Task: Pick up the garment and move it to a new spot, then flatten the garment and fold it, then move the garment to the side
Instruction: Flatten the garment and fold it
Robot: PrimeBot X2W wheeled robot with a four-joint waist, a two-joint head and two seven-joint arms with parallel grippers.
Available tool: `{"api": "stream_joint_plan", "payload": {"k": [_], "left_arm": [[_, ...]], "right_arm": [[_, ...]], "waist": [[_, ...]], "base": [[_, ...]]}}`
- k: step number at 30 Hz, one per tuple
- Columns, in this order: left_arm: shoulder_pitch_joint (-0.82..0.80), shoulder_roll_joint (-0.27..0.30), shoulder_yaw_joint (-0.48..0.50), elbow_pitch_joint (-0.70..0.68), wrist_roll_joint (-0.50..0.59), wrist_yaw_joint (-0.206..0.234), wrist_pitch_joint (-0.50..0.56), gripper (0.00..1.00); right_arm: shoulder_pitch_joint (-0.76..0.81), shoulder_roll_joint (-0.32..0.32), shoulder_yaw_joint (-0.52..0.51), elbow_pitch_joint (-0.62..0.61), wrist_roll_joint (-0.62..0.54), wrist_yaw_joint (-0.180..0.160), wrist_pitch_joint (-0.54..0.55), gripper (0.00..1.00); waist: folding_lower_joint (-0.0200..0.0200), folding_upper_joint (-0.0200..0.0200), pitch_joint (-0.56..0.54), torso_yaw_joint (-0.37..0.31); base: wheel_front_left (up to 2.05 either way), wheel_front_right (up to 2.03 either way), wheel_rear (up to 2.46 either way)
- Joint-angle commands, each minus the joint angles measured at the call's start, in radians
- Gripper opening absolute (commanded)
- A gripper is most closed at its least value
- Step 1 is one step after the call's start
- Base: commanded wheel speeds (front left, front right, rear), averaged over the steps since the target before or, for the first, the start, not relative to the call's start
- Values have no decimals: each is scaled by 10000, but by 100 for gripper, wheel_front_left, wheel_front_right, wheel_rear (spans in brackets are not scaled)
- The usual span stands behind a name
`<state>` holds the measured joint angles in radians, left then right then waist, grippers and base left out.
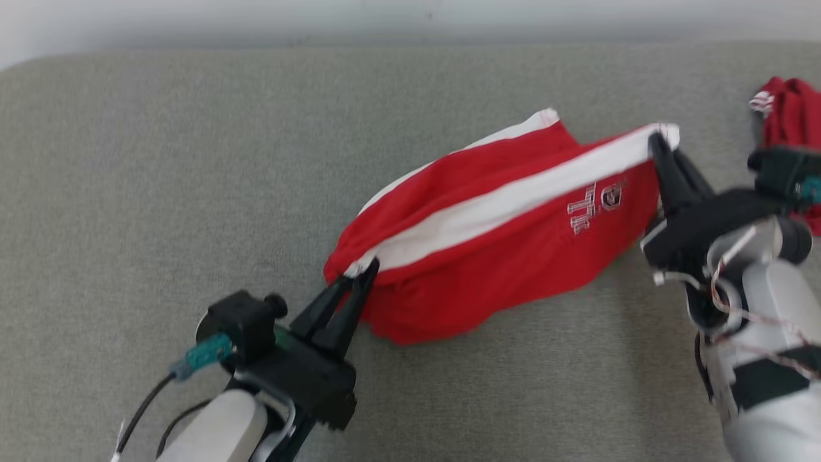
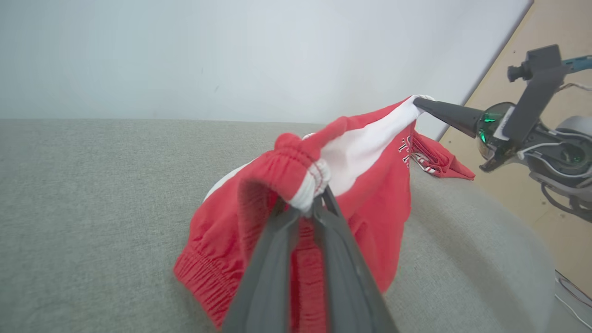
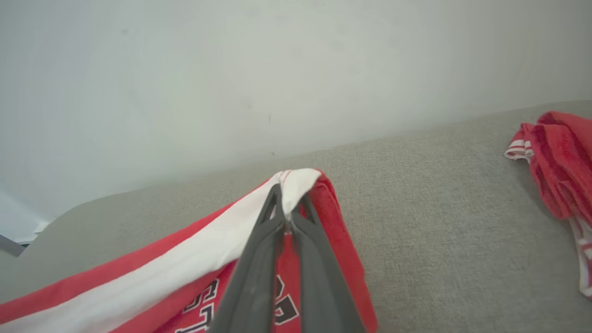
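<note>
**Inspector:** Location of the red fabric shorts with white side stripe (image 1: 500,256)?

**Assessor:** Stretched above the grey woven surface (image 1: 160,160), right of centre, lower folds sagging toward it. The left gripper (image 1: 364,271) is clamped on 1 stripe end, the right gripper (image 1: 657,142) on the other.

**Inspector:** Progress?

**Assessor:** Pick-up done, I judge. Flattening, folding and moving aside are outstanding. Another crumpled red garment (image 1: 792,115) lies at the right edge.

Left end effector (image 1: 362,273) clamped on garment (image 1: 513,269), right end effector (image 1: 657,144) clamped likewise, the two held well apart
</note>
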<state>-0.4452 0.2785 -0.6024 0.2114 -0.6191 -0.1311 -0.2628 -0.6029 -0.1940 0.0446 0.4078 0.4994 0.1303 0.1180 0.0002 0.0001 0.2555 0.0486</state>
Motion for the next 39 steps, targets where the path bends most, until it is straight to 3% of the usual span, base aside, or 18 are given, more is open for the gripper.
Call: {"api": "stream_joint_plan", "payload": {"k": [1,8,15,16,17,18,28,39], "left_arm": [[-250,-47,-56,127,-129,20,-18,0],[-1520,-301,-78,1131,-654,17,-18,0],[-2145,-451,-365,1752,-869,18,-18,0],[-2185,-460,-373,1817,-852,18,-18,24],[-2209,-464,-368,1857,-797,18,-18,84],[-2200,-479,-352,1886,-753,18,-18,100],[-1158,-281,527,1281,-147,17,-18,100],[659,-614,4636,-302,2000,342,-18,100]], "right_arm": [[-345,5,-25,267,-87,3,-56,0],[-2649,197,160,2644,-721,3,-471,0],[-3849,364,323,4640,-1153,3,-1169,0],[-3933,368,423,4856,-1212,3,-1265,37],[-3988,415,497,5043,-1212,3,-1377,100],[-4031,448,562,5197,-1176,3,-1470,100],[-3642,-216,1309,5976,-508,3,-2137,100],[-2729,-1098,2099,6081,258,3,-2267,100]], "waist": [[-2,-1,697,483],[-2,-1,1400,881],[-2,-1,1556,1084],[-2,-1,1542,1083],[-2,-1,1516,1072],[-2,-1,1466,1053],[-2,-1,692,939],[-2,-1,351,1192]], "base": [[0,0,0],[0,0,0],[0,0,0],[0,0,0],[0,0,0],[0,0,0],[0,0,0],[0,0,0]]}}
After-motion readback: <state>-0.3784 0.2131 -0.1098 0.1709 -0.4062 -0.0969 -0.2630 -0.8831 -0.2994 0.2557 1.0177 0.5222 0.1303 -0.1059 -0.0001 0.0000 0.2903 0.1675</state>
